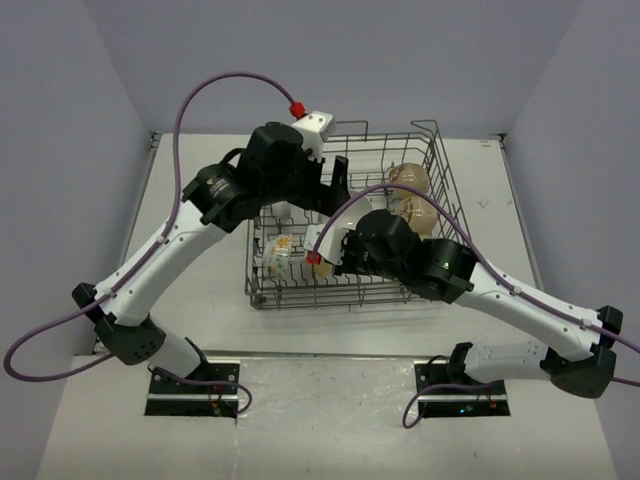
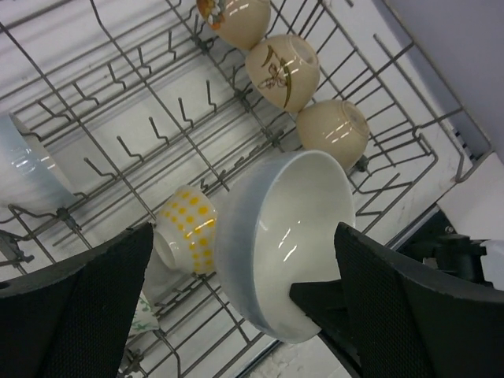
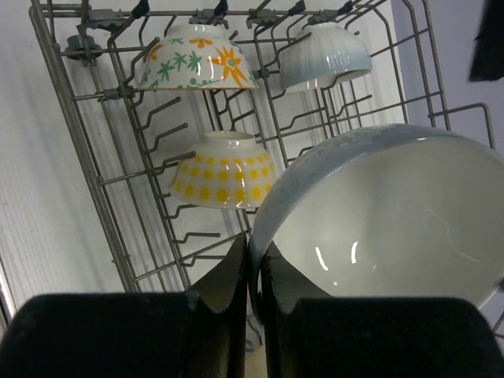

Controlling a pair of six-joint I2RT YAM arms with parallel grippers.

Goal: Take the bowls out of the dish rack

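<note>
Our right tool [image 3: 253, 260] is pinching the rim of a large plain white bowl [image 3: 394, 228], one finger inside and one outside. The bowl hangs tilted on edge, its body extending to the tool's right, over the dish rack [image 3: 87, 157]. We cannot tell whether it clears the tines. A yellow-dotted bowl [image 3: 224, 181] sits just beside it. Our left tool [image 2: 244, 268] is spread wide above the same bowl, gripping nothing. We judge the right arm carries the load. Withdrawal runs upward, then out to the table [image 1: 560, 200].
</note>
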